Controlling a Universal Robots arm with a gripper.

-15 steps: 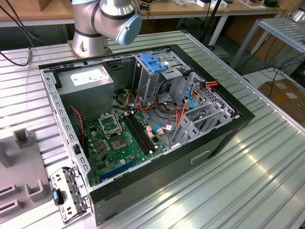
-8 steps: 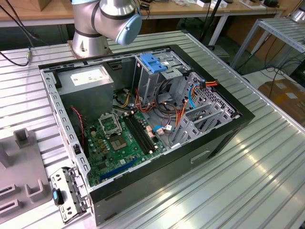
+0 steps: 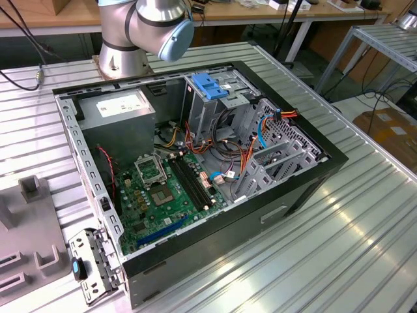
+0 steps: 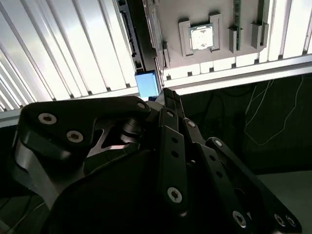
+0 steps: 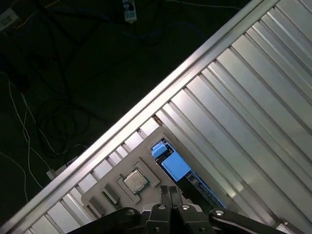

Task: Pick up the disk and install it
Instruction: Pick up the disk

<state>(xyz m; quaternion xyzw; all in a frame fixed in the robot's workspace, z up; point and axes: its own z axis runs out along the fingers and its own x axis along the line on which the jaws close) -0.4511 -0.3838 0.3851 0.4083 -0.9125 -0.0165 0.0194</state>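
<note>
Aluminium slats of the table (image 5: pixel 243 97) run partly covered below the gripper (image 5: pixel 169 191) in the first wrist view. The slender black fingertips are pressed together with nothing between them. In the second wrist view the gripper (image 4: pixel 169 95) shows the same closed, empty pinch at the end of its dark linkages.

Well below the hand and just past its fingertips is the disk (image 5: pixel 171 165), seen edge-on, with a bright blue end and a long dark side. In the second wrist view the disk (image 4: pixel 146 84) has its blue end close to the table's (image 4: pixel 58 48) edge rail. It runs along one edge of a pale grey fixture plate (image 5: pixel 146 141). Whether it touches the plate or only stands just beside it I cannot tell. A processor chip (image 5: pixel 135 180) sits in a pocket of that plate, near the fingertips and on the plate side of the disk. It also shows on the plate (image 4: pixel 170 19) as a silver square (image 4: pixel 201 37).

On the disk's other side the slats lie open. Beyond the edge rail is dark floor with loose cables (image 5: pixel 48 97).

In the exterior view the arm (image 3: pixel 153 26) rises behind an open computer case (image 3: pixel 228 241) on the table (image 3: pixel 339 248). A metal drive cage (image 3: pixel 202 114) topped by a blue latch (image 3: pixel 208 86) stands inside the case.
</note>
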